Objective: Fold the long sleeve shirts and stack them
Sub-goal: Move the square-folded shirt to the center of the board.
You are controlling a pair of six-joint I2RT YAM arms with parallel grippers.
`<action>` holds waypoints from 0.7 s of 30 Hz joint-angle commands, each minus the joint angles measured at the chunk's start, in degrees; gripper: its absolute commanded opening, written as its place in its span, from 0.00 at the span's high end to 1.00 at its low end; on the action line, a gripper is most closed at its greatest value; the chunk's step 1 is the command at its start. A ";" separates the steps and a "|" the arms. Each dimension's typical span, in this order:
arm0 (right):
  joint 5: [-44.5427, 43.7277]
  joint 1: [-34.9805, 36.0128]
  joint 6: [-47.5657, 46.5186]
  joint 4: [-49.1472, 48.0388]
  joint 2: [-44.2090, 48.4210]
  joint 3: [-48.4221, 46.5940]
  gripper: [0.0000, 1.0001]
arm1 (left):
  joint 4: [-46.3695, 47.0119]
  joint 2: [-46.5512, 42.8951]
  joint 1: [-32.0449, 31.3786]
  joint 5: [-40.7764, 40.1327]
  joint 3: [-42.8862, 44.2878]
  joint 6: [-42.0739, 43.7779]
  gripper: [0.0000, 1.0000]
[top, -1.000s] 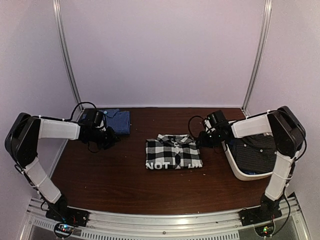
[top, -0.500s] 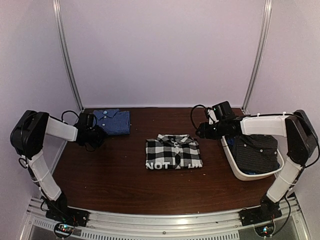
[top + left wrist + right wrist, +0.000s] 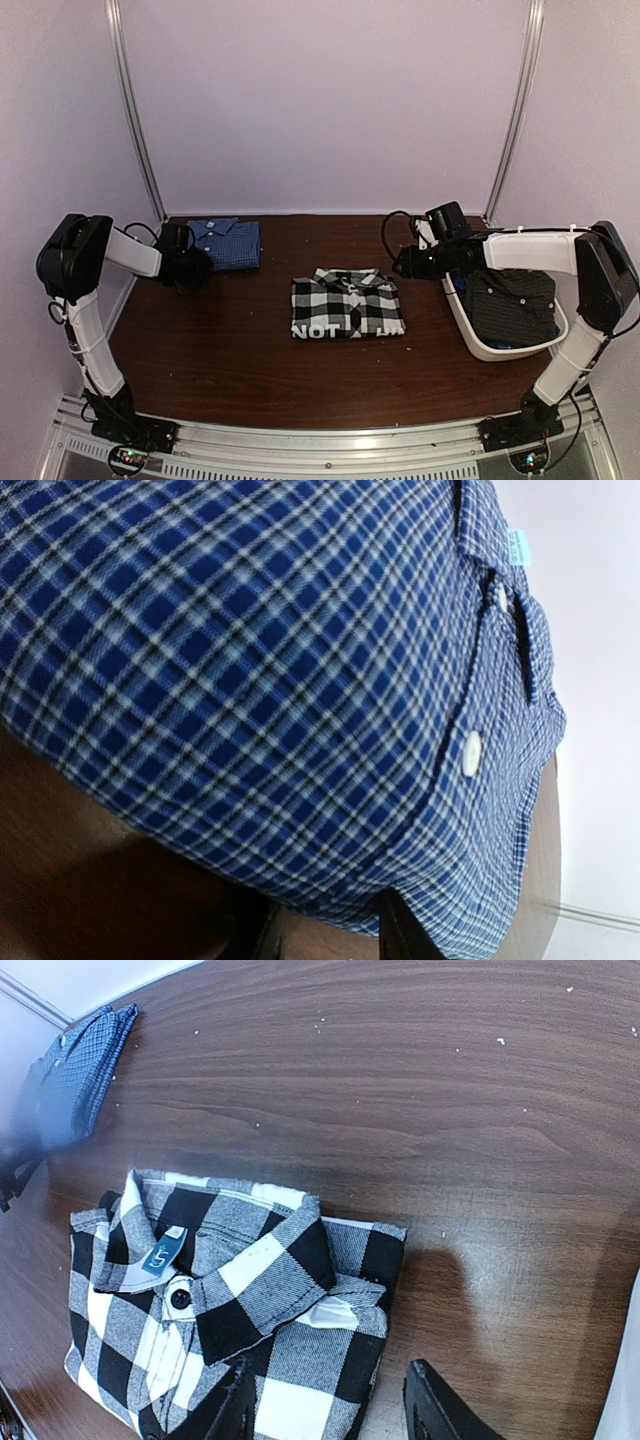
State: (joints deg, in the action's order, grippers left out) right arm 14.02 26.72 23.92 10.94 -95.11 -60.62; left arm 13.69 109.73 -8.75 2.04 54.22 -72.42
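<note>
Black-and-white checked folded cloth shirt [image 3: 348, 305] lies mid-way across the bench [image 3: 230, 350], soft and light, probably best pinched at its thick right edge beside the right pincer [image 3: 404, 266], which is spread apart and empty; whether the left pincer [image 3: 192, 268] grips I cannot tell.

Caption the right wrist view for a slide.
Open right gripper poised at the edge of the folded black-and-white checked shirt on the wooden table; blue shirt lies beyond.

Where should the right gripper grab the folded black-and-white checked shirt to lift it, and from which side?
Probably the right-hand folded edge of the black-and-white checked shirt, near its collar, coming in low from the right. It lies flat with its layers stacked there, and the open right gripper faces that corner.
</note>
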 commanded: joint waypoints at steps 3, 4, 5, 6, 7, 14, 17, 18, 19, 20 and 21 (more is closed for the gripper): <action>0.85 0.35 -0.85 0.70 0.16 -1.77 0.48 | 0.94 2.56 0.93 -1.19 3.89 0.79 0.77; 0.91 0.39 -0.81 0.67 0.04 -1.78 0.48 | 0.50 2.85 0.93 -1.19 4.36 1.07 0.80; 1.06 0.38 -0.74 0.60 -0.05 -1.78 0.48 | 0.17 3.20 1.00 -1.17 4.86 1.40 0.83; 1.07 0.43 -0.68 0.51 -0.10 -1.78 0.48 | -0.08 3.53 1.08 -1.17 5.23 1.71 0.88; 1.11 0.44 -0.67 0.45 -0.20 -1.78 0.48 | -0.55 3.81 1.11 -1.19 5.72 2.02 0.93; 1.40 0.56 -0.50 -0.14 -0.75 -1.61 0.48 | -4.35 2.68 1.11 -1.17 5.61 4.19 1.00; 1.52 0.82 -0.39 -0.39 -1.18 -1.61 0.48 | -5.61 0.72 1.11 -0.61 3.75 4.80 1.00; 1.62 0.94 -0.38 -0.48 -1.36 -1.67 0.48 | -6.11 -0.16 1.11 -0.30 2.91 5.18 1.00; 1.60 1.04 -0.37 -0.60 -1.48 -1.69 0.48 | -6.87 -1.09 1.11 -0.07 2.04 5.52 1.00; 1.69 1.17 -0.32 -0.77 -1.60 -1.69 0.48 | -7.69 -2.08 1.11 -0.03 1.15 5.83 1.00; 1.75 1.33 -0.29 -0.86 -1.72 -1.69 0.48 | -8.36 -3.32 1.11 0.10 -0.08 6.27 1.00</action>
State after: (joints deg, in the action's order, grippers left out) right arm 15.27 27.22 23.77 10.96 -96.01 -60.84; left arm 9.76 111.15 -8.19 1.78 57.98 -68.84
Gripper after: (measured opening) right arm 0.524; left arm 0.019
